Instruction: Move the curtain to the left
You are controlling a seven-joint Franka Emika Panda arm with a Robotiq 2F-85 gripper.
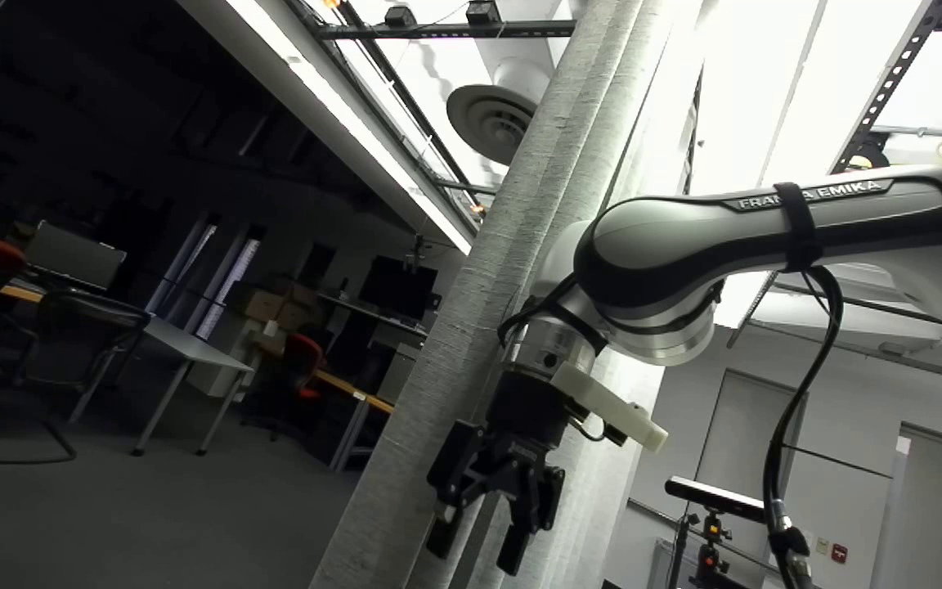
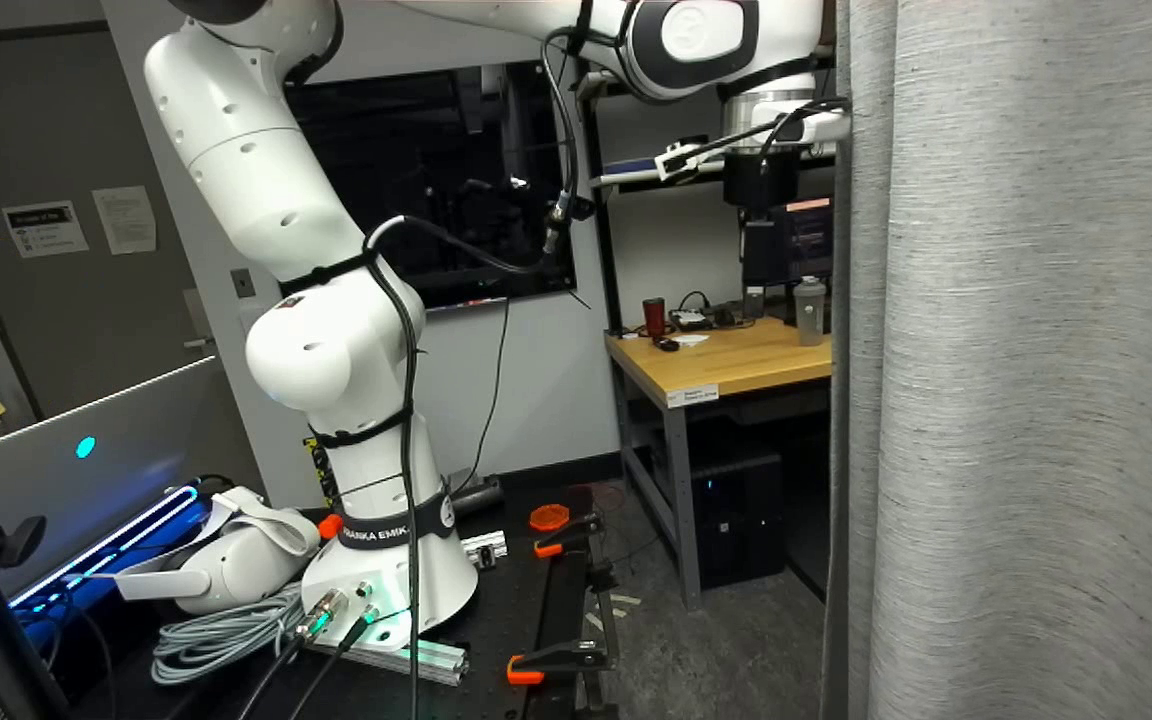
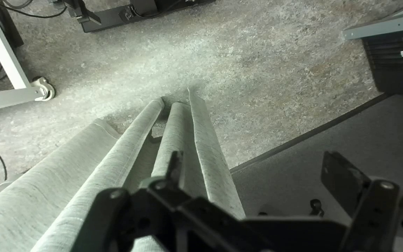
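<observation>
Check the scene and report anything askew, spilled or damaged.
Only a slant: in an exterior view the curtain leans, but the table leans likewise, so the picture itself is probably tilted. No spill or damage shows.

a red cup [image 2: 654, 317] and a lidded bottle [image 2: 810, 314] stand on a wooden desk [image 2: 736, 364].

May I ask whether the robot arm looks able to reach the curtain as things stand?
Probably yes: the gripper is open and, in the wrist view, the edge of the curtain shows between its spread jaws, with nothing visible blocking the way. Whether they touch, I cannot tell.
</observation>
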